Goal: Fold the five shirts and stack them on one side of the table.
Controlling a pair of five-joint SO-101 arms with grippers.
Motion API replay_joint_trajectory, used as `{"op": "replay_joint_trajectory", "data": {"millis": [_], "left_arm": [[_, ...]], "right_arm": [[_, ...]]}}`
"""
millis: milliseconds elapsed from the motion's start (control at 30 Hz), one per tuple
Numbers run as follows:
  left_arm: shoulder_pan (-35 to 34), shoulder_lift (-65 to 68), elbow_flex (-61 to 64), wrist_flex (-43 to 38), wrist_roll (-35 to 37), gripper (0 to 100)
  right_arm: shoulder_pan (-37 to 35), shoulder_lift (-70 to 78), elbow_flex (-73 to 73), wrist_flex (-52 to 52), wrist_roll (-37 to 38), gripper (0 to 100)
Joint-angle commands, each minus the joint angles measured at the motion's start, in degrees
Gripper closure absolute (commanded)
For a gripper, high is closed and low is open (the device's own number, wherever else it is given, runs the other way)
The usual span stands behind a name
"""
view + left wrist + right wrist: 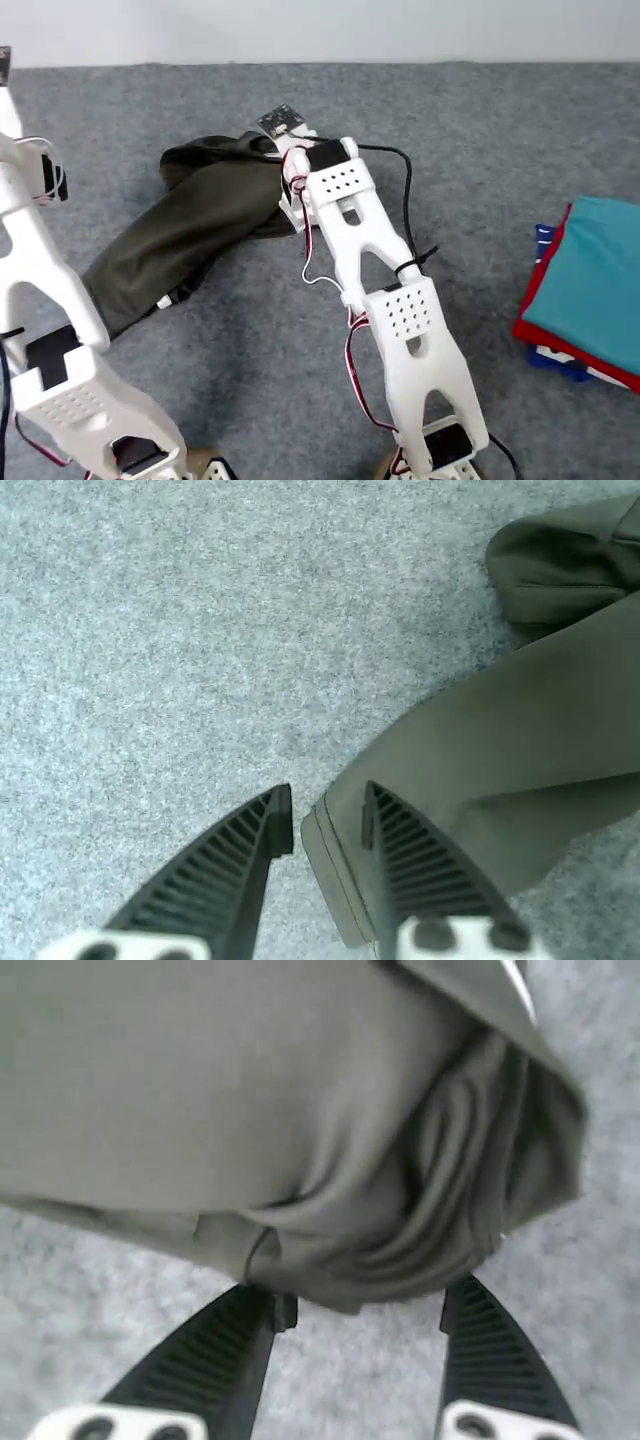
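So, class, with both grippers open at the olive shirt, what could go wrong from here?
The left gripper has only the hem edge of the olive shirt between its fingers, so closing might slip off it. The right gripper sits at bunched fabric and may pinch several layers, leaving a crumpled fold.

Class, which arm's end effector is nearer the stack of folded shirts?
Right. The right end effector sits at the bunched end of the olive shirt, mid-table; the left end effector is above its hem end, farther from the stack.

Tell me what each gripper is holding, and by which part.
Nothing: left gripper open above a hemmed edge of the olive shirt, right gripper open at its bunched end.
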Motion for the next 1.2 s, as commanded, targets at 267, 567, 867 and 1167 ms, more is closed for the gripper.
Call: {"op": "replay_joint_trajectory", "data": {"millis": [267, 567, 867, 1167], "left_arm": [[-0.1, -0.3, 0.0, 1.1, -0.2, 88], [-0.2, -0.8, 6.1, 1.1, -0.2, 88], [0.3, -0.4, 6.1, 1.0, -0.2, 88], [1.2, -0.9, 9.3, 1.2, -5.4, 95]], "right_arm": [[-3.5, 6.6, -11.0, -0.4, 6.8, 84.8], [-4.1, 7.1, -11.3, 5.9, 13.7, 98.7], [-1.0, 5.1, -12.6, 17.5, 15.4, 98.7], [1.9, -11.4, 2.5, 17.5, 15.6, 98.7]]}}
